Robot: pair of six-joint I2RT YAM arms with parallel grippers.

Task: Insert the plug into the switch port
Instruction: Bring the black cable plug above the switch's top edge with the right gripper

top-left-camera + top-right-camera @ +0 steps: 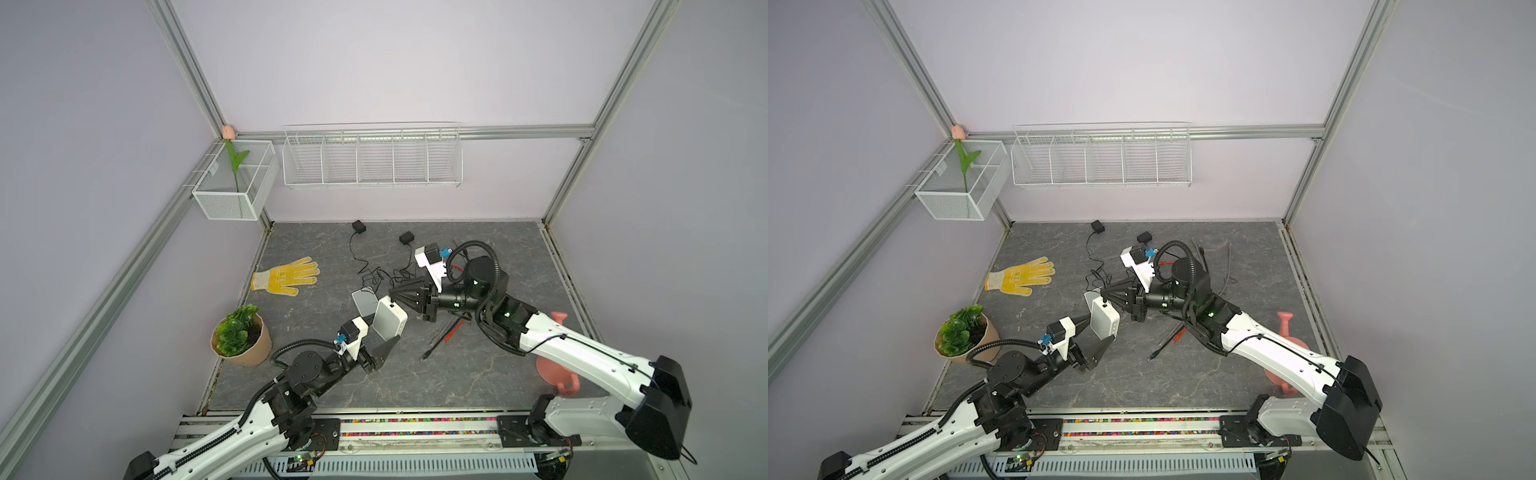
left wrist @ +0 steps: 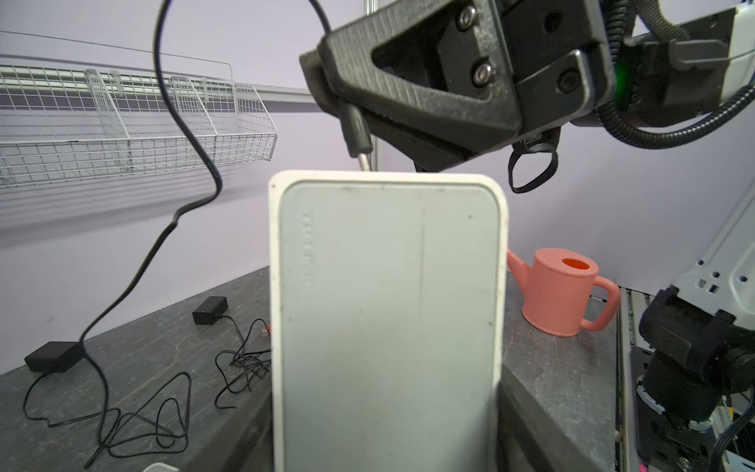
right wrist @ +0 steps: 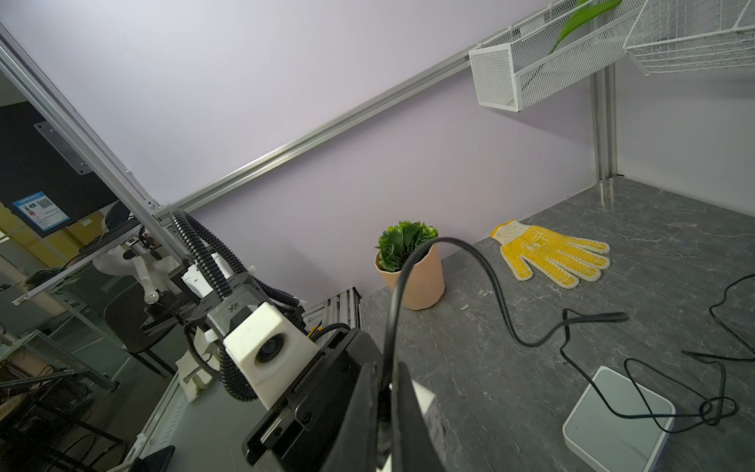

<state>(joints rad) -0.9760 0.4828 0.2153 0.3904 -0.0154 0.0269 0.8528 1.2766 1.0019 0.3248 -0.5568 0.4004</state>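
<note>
Nearest the lens, the switch [image 2: 388, 306] is standing upright in the left pincer [image 1: 382, 330]. The pincer is clamping its lower part with one finger on either side and holding it raised above the middle of the tabletop [image 1: 478, 374]. This hold is probably presenting the upper edge to the other arm. The switch is showing as a flat white box with rounded corners, a pale grey, scuffed face and faint raised lettering; its port is not showing in any view. To its right, the right pincer [image 1: 397, 296] is reaching in with its fingers pressed together on the black sleeve of the plug [image 2: 357, 135]. The plug's silver tip is therefore pointing down at that upper edge and seemingly touching it. The thin black cord [image 2: 184, 135] is trailing in a loose loop toward the far edge, apparently slack enough not to be tugging the plug off line.
</note>
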